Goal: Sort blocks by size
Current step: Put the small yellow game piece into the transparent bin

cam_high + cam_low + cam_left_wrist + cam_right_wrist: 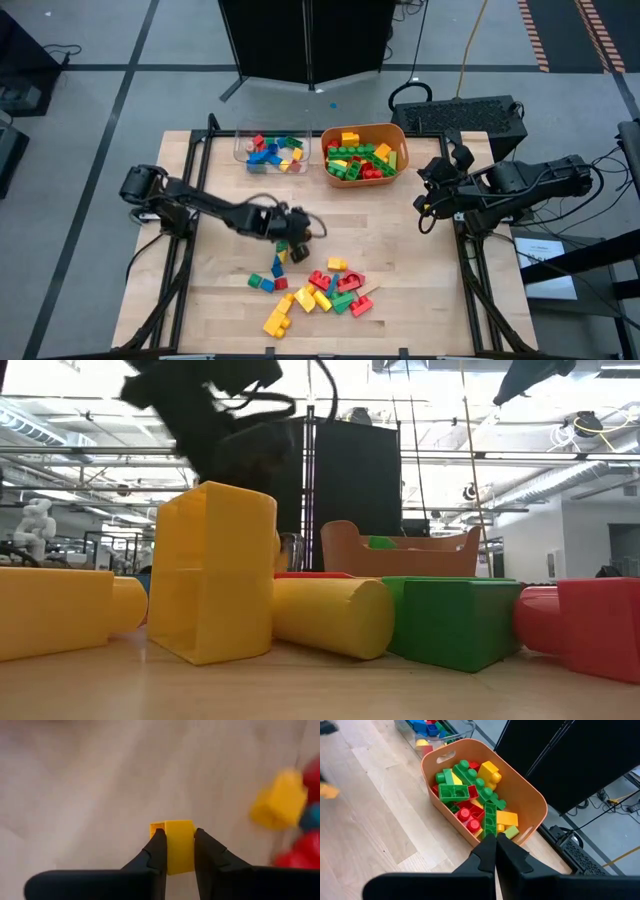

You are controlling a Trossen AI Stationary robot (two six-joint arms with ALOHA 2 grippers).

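Orange tub (398, 137), yellow block (178, 845), dark fingers (156, 855).

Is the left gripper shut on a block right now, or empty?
Shut on one. The left gripper has its two dark fingers pressed against either side of a small yellow plastic block.

"What can't you see well?"
"The red block (600, 628) is cut off at the side. The dark arm (205, 405) up top is blurry."
"And the yellow block (279, 800)?"
"That one's clear."
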